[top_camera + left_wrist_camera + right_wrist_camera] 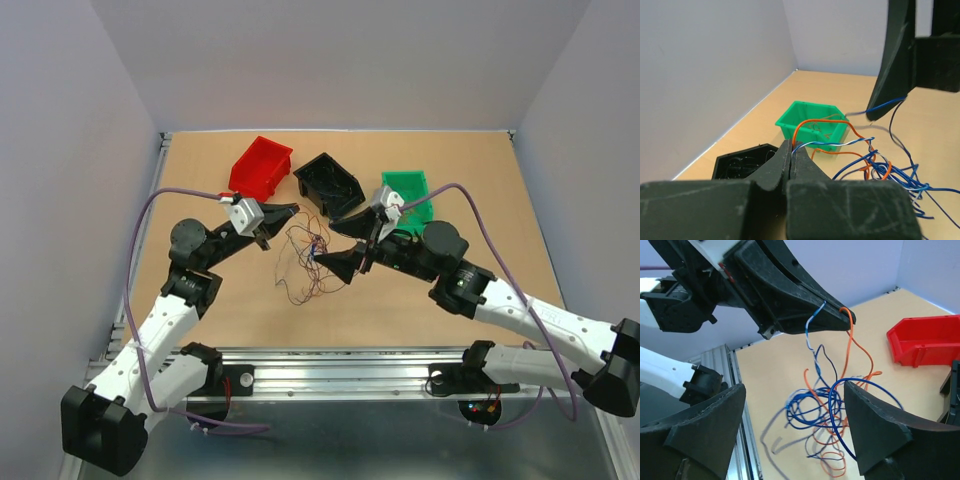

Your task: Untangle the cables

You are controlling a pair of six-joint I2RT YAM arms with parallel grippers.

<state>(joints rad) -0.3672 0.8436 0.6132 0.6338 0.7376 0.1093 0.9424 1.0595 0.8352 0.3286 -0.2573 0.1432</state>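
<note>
The cables (305, 262) are a loose tangle of thin blue, orange and dark wires hanging over the table's middle, with strands dangling above the wood. My left gripper (791, 144) is shut on an orange wire and a blue-white twisted wire at its tips, holding them up above the tangle (820, 412). My right gripper (794, 390) stands open just right of the tangle, its jaws wide on either side. A blue loop runs against its right finger (875, 430). In the right wrist view the left gripper (847, 319) reaches in from above.
A red bin (262, 166), a black bin (330, 183) and a green bin (408, 192) stand in a row behind the cables. The black bin (742, 162) holds dark wires. Grey walls close in the table; a metal rail (340, 365) runs along the near edge.
</note>
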